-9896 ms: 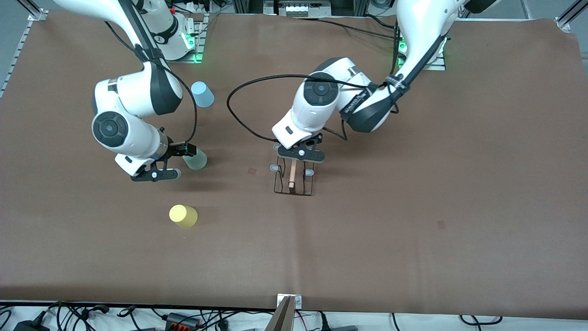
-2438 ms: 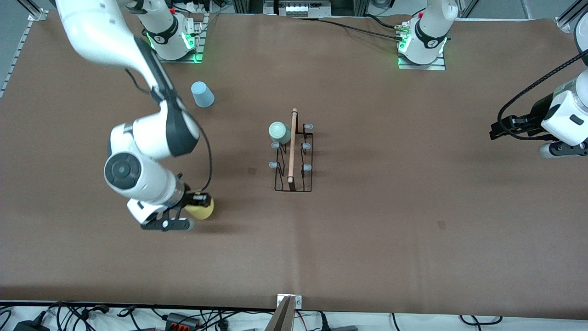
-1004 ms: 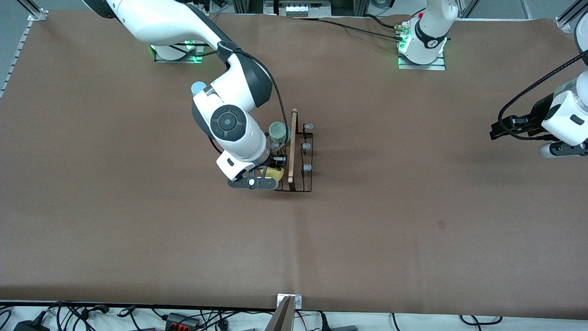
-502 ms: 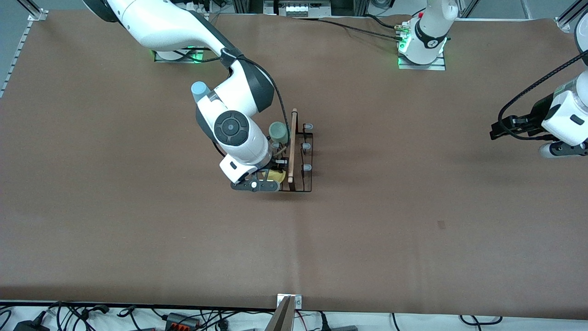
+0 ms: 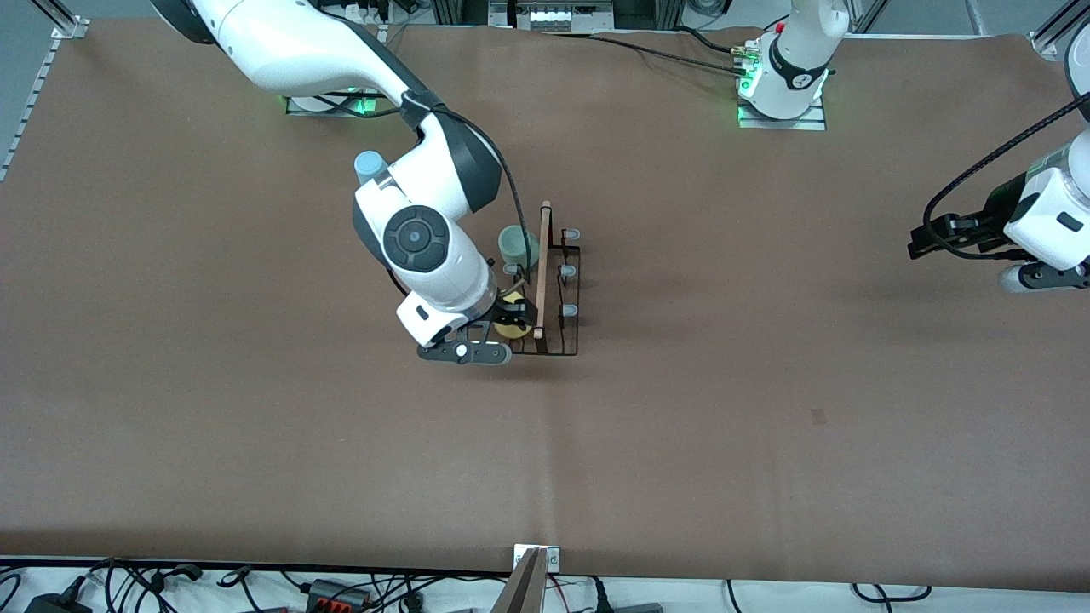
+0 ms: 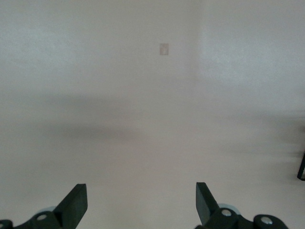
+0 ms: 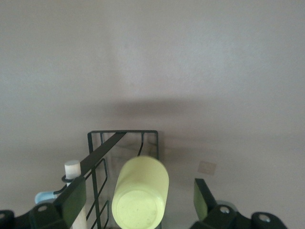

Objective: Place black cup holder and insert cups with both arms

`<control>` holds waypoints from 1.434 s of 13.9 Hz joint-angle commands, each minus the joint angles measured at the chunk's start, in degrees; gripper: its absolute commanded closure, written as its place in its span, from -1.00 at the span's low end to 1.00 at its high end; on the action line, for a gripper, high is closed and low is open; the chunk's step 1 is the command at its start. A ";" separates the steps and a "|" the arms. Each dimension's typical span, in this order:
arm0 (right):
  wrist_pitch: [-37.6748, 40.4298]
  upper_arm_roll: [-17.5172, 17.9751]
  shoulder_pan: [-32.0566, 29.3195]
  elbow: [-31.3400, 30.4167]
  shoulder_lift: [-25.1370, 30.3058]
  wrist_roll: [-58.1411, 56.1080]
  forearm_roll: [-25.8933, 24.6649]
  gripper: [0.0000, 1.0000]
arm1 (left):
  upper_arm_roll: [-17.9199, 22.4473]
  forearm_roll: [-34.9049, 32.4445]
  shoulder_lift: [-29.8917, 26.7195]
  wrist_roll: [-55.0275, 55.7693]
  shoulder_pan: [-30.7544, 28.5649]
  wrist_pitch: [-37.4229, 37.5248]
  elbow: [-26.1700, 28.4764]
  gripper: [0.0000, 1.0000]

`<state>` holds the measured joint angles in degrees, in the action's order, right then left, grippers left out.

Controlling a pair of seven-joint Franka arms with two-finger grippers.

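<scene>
The black cup holder stands mid-table, its wooden handle on top. A pale green cup sits upturned on the prong farthest from the front camera, on the right arm's side. A yellow cup sits upturned on the nearest prong of that row. My right gripper is open around the yellow cup, fingers apart from its sides, the holder's wire frame beside it. The light blue cup stands upturned, partly hidden by the right arm. My left gripper waits open and empty over bare table at the left arm's end.
A brown mat covers the table. A small tape patch lies on it toward the left arm's end; a similar patch shows in the left wrist view. Cables and a metal bracket line the front edge.
My right gripper has let go of the yellow cup, which now sits on the holder's prong, and has shifted toward the left arm's end. The left arm has risen and its gripper has opened.
</scene>
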<state>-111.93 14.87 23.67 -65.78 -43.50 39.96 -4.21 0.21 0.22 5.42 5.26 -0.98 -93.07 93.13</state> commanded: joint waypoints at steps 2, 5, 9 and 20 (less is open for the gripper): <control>7.24 0.33 -3.62 1.18 6.13 -3.91 -0.72 -1.00 | -0.21 0.22 -1.03 -0.60 -0.25 -0.18 0.48 -1.00; 11.55 0.51 -8.37 1.18 10.10 -12.25 -0.63 -1.00 | -0.21 0.22 -1.03 -0.60 -0.25 -0.18 0.48 -1.00; 15.24 0.42 -13.55 1.27 12.38 -21.57 -0.54 -1.00 | -0.21 0.22 -1.03 -0.60 -0.25 -0.18 0.48 -1.00; 19.74 -6.67 -22.97 -1.96 21.07 -34.04 1.03 -1.00 | -0.21 0.22 -1.03 -0.60 -0.34 -0.18 0.48 -1.00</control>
<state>-92.47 11.86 1.75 -63.71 -26.78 11.82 -4.46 0.21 0.22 5.42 5.25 -0.98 -93.07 93.12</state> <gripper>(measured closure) 0.000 0.000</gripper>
